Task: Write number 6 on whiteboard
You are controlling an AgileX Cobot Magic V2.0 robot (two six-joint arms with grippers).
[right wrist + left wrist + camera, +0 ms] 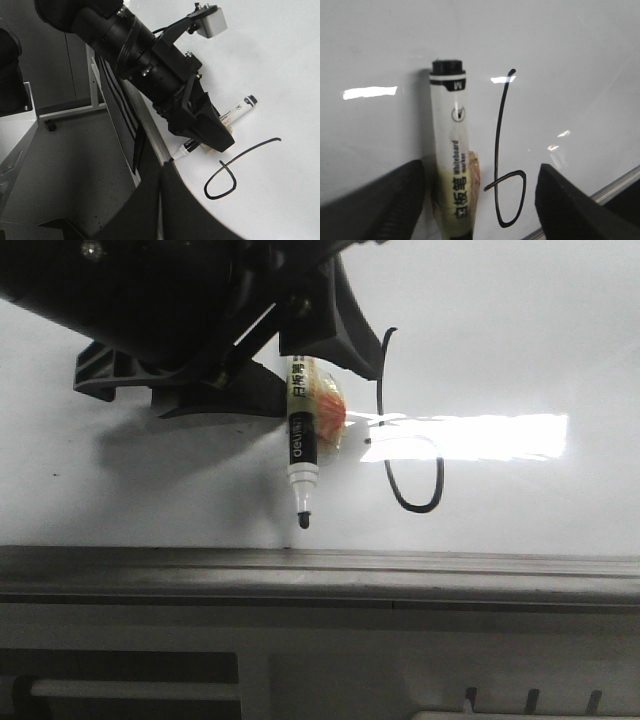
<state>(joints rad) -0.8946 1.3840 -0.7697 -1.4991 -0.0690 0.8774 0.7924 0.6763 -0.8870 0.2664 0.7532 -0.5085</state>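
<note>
The whiteboard carries a black number 6, with a glare patch across its loop. A cream-and-black marker pen, wrapped in tape, has its tip pointing at the grey rail. My left gripper is over it. In the left wrist view my left gripper stands wide open. The marker lies close beside one finger, and the 6 is between the fingers. My right gripper is shut and empty, held back from the 6.
A grey slotted panel sits below the rail. In the right wrist view a dark slatted panel, a wheeled metal frame and the speckled floor lie off the board's edge.
</note>
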